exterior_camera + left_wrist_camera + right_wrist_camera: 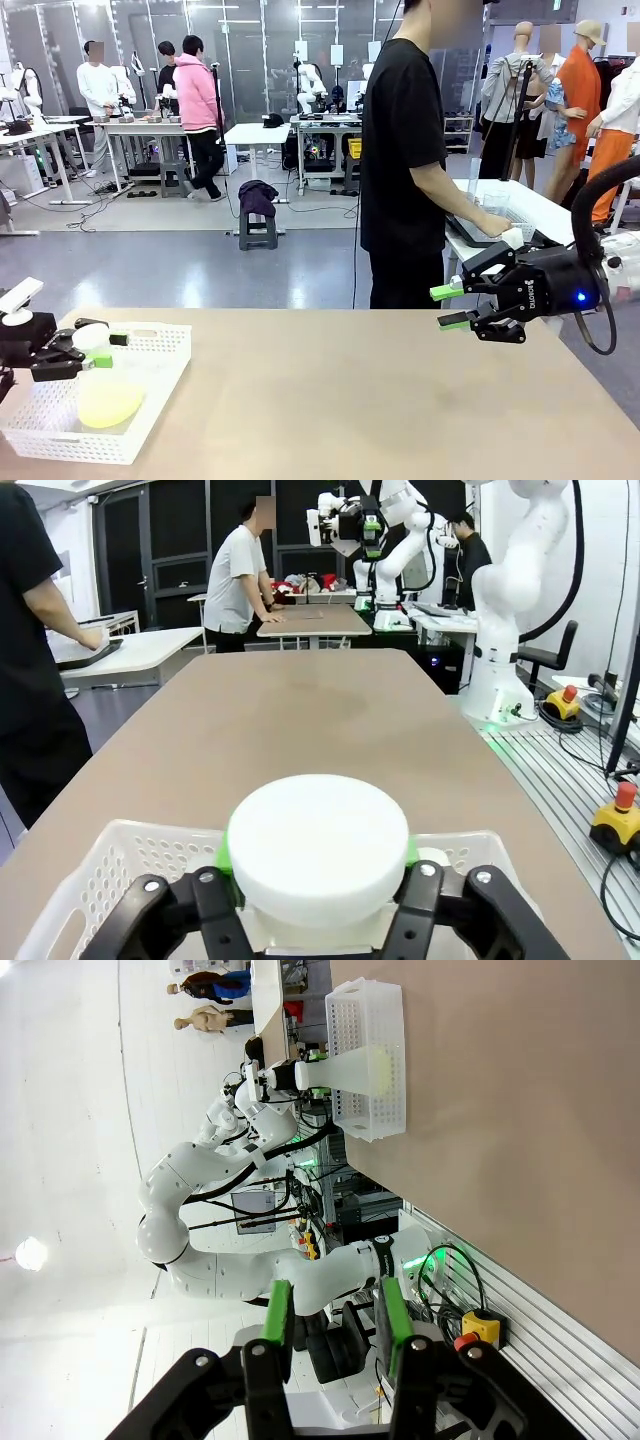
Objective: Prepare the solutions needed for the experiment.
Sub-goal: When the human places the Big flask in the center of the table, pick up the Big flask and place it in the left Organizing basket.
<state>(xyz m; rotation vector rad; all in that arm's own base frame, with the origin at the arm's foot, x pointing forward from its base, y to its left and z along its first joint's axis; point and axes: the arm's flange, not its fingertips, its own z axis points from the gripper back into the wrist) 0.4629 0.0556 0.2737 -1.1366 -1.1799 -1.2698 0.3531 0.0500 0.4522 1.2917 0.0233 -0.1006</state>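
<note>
Pooling pale yellow-green – solutions (110,400) in translucent flask.

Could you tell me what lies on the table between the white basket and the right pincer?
Nothing: in the front view, bare brown table stretches from the white basket to the right pincer, which hangs above it.

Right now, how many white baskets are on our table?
1. The white basket sits at the table's near left corner, under the left claw; it holds a flask with yellow-green solution. None elsewhere on the tabletop.
</note>
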